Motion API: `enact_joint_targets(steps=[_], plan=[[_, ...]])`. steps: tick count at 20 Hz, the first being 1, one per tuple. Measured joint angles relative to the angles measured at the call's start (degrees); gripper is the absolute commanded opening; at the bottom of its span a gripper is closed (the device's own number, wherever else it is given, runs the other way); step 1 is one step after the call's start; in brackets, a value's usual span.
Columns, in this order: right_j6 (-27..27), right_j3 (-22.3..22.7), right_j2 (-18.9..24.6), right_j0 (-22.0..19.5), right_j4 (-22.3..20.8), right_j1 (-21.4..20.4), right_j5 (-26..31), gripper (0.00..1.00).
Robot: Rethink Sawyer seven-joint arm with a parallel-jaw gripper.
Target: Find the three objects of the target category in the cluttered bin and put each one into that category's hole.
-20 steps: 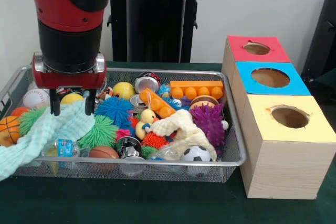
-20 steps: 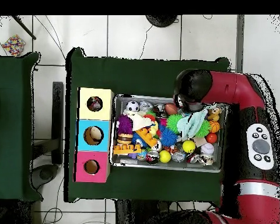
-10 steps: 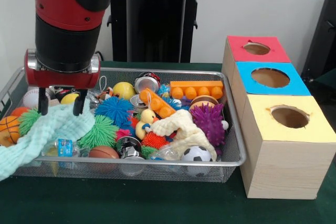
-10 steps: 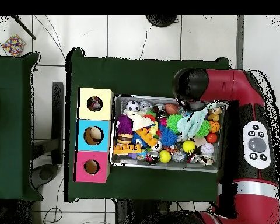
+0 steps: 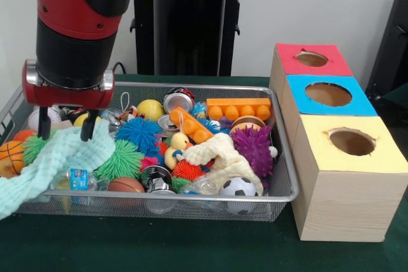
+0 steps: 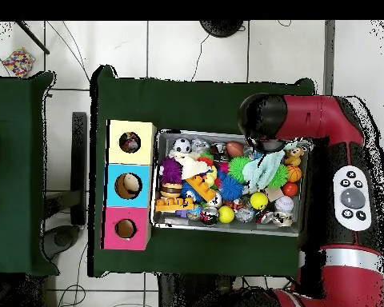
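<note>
**Open gripper over the cloth at the basket's end**

Hanging from the red and black arm [image 5: 76,11], the gripper [image 5: 62,130] with jaws apart, empty, two dark fingers [image 5: 85,130] pointing down. Directly beneath and between the jaws: a pale green cloth [image 5: 54,157], draped over the end of the wire basket [image 5: 284,183] and spilling past its rim; fingertips at or just above the fabric, contact impossible to confirm. Just behind the jaws: a white baseball [image 5: 52,116] and a yellow ball [image 5: 81,119]. Beside the jaws on the cloth's outer side: a small basketball [image 5: 11,154] and a green spiky ball [image 5: 33,146]. On the other side, near: a blue spiky ball [image 5: 139,133], a second green spiky ball [image 5: 121,158], a plastic bottle [image 5: 73,179] and a brown football [image 5: 125,185]. Farther along the basket: a yellow duck [image 5: 175,148], an orange block [image 5: 238,107], a purple spiky ball [image 5: 253,148], a soccer ball [image 5: 238,187]. Well apart from the jaws, past the basket's opposite end: a row of boxes with round holes on top, red [image 5: 312,59], blue [image 5: 328,94], yellow [image 5: 350,142]. Target category not evident.
</note>
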Motion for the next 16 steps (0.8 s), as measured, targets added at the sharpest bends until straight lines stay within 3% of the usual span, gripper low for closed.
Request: enact_joint_targets(steps=[9,16], plan=[[0.0,-0.23,-0.04,-0.08,-0.05,1.11,-1.56,1.0],[0.0,2.12,-0.04,-1.73,-0.06,0.14,-13.92,1.0]])
